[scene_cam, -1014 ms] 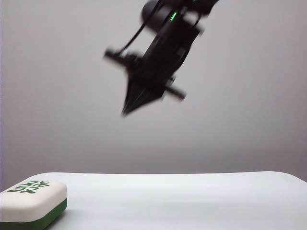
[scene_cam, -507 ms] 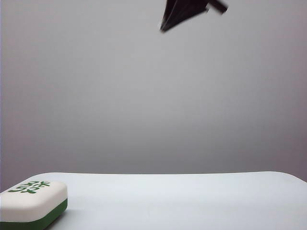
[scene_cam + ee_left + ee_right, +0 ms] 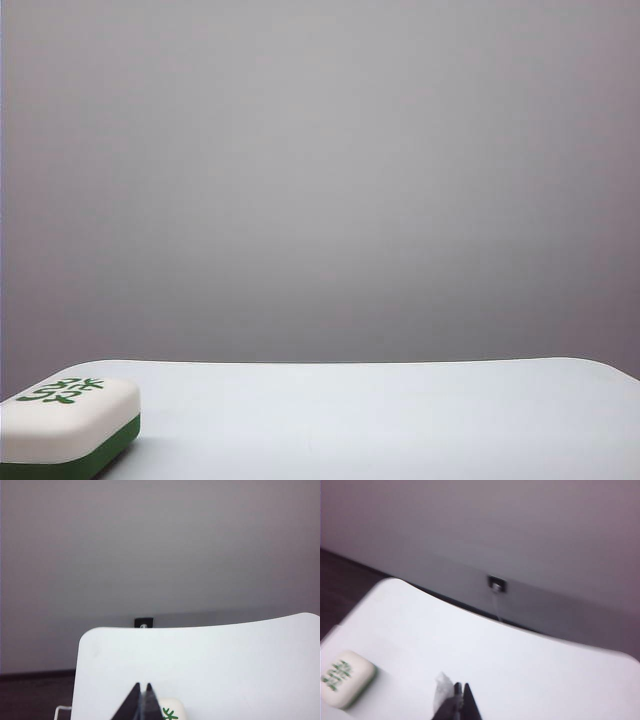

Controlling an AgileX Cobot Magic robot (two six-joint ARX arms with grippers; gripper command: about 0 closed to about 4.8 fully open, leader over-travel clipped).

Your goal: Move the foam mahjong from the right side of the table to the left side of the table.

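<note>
Plain grey wall [image 3: 320,150] across the whole background, bare and evenly lit, lighter high up and darker lower down. Low on that wall, a small dark square socket [image 3: 143,622], seen again in the right wrist view with a pale centre and what looks like a thin pale line hanging below it, too blurred to identify. At the foot of the wall, dark floor [image 3: 35,695], near black with a reddish-brown tint, meeting the grey along a straight edge
</note>
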